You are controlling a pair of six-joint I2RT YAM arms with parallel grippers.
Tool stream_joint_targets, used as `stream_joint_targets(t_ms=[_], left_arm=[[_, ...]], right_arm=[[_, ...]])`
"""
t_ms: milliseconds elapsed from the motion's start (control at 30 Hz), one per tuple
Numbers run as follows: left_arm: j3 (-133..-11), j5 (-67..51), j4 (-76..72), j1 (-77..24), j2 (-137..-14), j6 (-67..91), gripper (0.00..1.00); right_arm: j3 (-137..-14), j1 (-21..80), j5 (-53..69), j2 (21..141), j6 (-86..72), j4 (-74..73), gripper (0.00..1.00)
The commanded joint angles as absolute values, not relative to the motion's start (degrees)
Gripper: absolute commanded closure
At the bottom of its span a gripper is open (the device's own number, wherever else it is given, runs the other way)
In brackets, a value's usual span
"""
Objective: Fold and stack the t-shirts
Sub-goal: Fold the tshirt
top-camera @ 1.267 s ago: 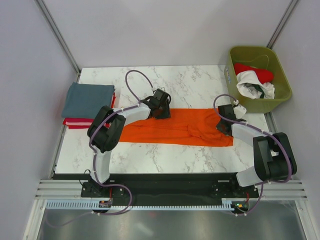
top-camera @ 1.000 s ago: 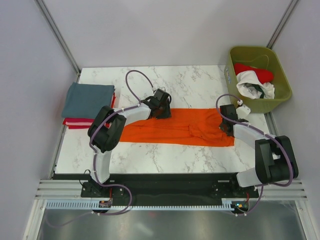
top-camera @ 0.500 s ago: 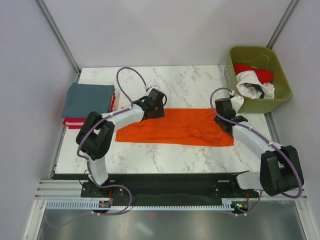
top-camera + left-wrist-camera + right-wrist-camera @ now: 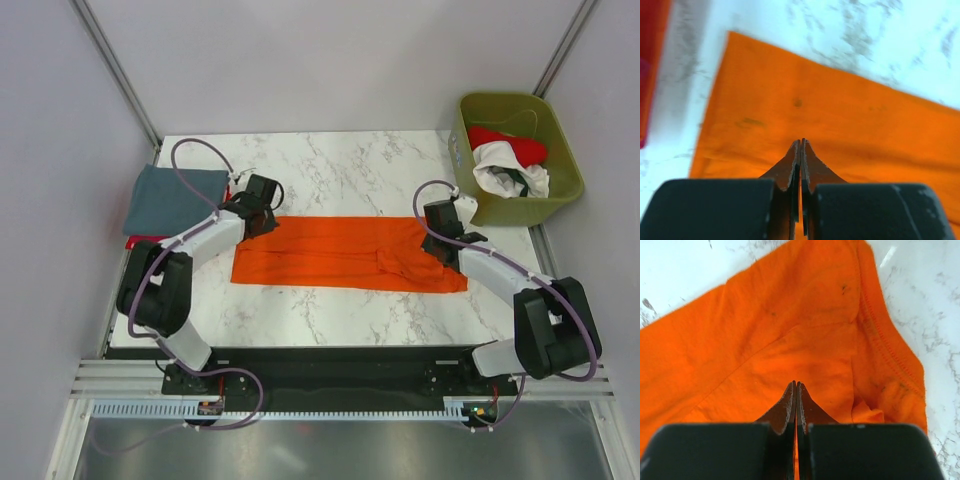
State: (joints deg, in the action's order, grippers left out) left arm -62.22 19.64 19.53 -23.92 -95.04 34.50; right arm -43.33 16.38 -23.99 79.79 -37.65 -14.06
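Clearly the main risk sits in the cloth itself. The orange t-shirt (image 4: pixel 340 255) lies mid-tabletop (image 4: pixel 350 165) as a long strip already doubled lengthwise. Its layers are loose, and a sleeve ridge (image 4: pixel 385 262) still rucks up right of centre.

The left pincer (image 4: pixel 800 142) rests over the strip's far left corner and the right pincer (image 4: pixel 796 385) over the far right end by the collar. Both have their fingers pressed together, with no cloth visibly gathered between them.

If either closed tip drags sideways while pressing down, I judge it could skid the top layer off the one beneath and open the fold. If a later grasp catches only the top layer, the end would lift lopsided, and the ridge could get folded in as a lump.

The left arm also works near the stack, where a grey-blue t-shirt (image 4: pixel 175 198) lies on red ones (image 4: pixel 140 243). A wide swing there could nudge that pile.

Against the earlier views, the left pincer has travelled from the middle of the strip's far edge out to its left end. The right pincer has shifted up towards the far right corner. The strip's left end now sits slightly further left and the cloth looks flatter. The stack looks unchanged.
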Motion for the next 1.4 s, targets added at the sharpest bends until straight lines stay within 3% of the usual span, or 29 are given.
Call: stream_joint_targets(t_ms=[0, 267, 500, 733, 1000, 1367], left_arm=[[-62.8, 22.8, 19.9, -20.7, -96.5, 32.7, 0.98], [-72.7, 20.7, 25.7, -18.5, -108.8, 32.1, 0.98], [-71.1, 15.0, 27.9, -18.4, -113.1, 34.9, 0.98], [-62.8, 12.9, 28.3, -19.2, -107.1, 37.6, 0.98], [-50.7, 8.3, 25.4, -23.5, -96.9, 41.4, 0.98], [-32.7, 11.8, 23.3, -40.4, -79.4, 66.7, 0.98]], right_arm=[[-41.5, 16.7, -20.9, 81.0, -38.1, -11.1, 1.00], [-43.4, 16.5, -21.0, 88.7, -38.8, -10.1, 1.00], [-47.1, 15.2, -22.4, 94.4, -39.4, -10.2, 1.00], [-54.9, 12.7, -21.4, 104.3, -38.8, -10.1, 1.00], [-74.2, 12.4, -17.5, 118.6, -36.0, -14.6, 1.00], [-98.3, 15.5, -13.8, 134.3, -31.0, -22.8, 1.00]])
